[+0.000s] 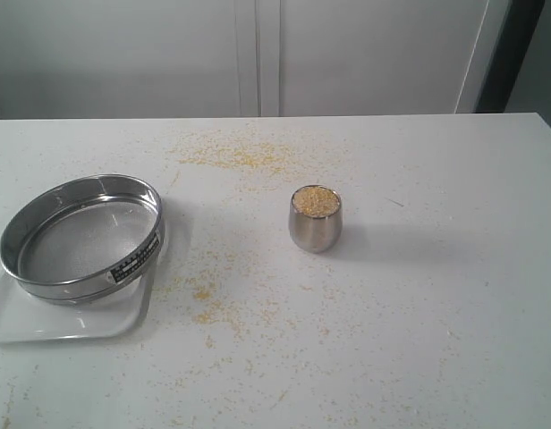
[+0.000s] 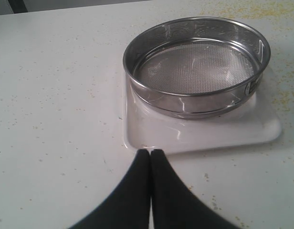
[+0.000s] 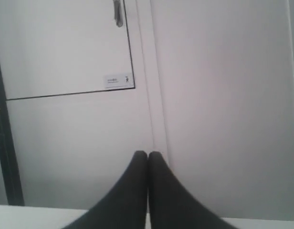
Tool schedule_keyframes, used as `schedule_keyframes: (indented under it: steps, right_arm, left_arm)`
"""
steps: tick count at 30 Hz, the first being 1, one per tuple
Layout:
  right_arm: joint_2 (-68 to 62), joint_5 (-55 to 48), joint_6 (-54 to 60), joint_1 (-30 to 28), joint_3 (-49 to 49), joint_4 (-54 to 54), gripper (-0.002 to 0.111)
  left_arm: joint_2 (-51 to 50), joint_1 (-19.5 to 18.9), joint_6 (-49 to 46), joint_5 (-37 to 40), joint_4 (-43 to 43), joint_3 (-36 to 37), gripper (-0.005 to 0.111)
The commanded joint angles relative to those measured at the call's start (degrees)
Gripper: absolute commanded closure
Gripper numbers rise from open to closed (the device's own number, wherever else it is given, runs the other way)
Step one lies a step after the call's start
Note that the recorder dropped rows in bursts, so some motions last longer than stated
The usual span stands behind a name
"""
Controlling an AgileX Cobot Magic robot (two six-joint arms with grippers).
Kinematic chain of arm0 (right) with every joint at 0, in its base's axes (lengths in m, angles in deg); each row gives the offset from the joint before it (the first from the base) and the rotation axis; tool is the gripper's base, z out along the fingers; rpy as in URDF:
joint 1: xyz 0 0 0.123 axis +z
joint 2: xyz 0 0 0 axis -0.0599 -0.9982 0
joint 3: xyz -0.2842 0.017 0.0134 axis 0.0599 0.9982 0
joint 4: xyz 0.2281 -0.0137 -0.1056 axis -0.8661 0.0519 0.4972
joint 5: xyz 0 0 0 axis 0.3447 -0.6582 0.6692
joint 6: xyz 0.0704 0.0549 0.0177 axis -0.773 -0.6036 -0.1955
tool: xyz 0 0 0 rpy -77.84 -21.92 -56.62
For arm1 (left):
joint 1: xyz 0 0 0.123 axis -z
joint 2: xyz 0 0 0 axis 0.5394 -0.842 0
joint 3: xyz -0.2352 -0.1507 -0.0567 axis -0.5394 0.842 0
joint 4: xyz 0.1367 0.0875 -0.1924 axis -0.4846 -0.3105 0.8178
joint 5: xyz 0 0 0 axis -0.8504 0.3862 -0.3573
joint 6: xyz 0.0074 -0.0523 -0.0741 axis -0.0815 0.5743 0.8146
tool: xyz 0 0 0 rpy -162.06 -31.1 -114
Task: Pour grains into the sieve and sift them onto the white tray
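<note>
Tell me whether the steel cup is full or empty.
Full. The steel cup stands upright, with the grains reaching its rim.

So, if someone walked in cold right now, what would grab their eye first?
Probably the wide steel sieve, empty, sitting on the white tray at the left of the exterior view. Next comes the small steel cup near the middle of the table, filled to the brim with grains. Yellow specks are strewn around, thickest beyond the cup.
</note>
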Motion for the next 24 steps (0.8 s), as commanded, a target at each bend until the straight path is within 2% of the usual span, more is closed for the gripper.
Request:
schedule_keyframes:
  steps: [1,4,9,14,21,24]
  right_arm:
    - [-8.4,10.0,-5.9,0.2,-1.8,11.5,0.108]
    - [-15.1,16.2,-7.1,0.4,-2.6,16.1,0.108]
    - [-24.3,18.2,-7.1,3.4,-5.4,21.5,0.108]
    - [-33.0,18.9,-6.5,6.8,-8.4,22.1,0.108]
    - [-44.2,22.3,-3.2,7.4,-12.0,22.1,0.108]
    - [-48.7,27.6,2.7,7.4,-13.1,22.2,0.100]
  left_arm:
    - [0.3,0.2,0.1,-0.1,0.4,0.2,0.107]
    - [0.3,0.2,0.1,-0.1,0.4,0.2,0.107]
    - [0.3,0.2,0.1,-0.1,0.4,0.2,0.107]
    - [0.3,0.2,0.1,-0.1,0.4,0.2,0.107]
    - [0.3,0.2,0.1,-0.1,0.4,0.2,0.107]
    - [0.3,0.2,0.1,-0.1,0.4,0.2,0.107]
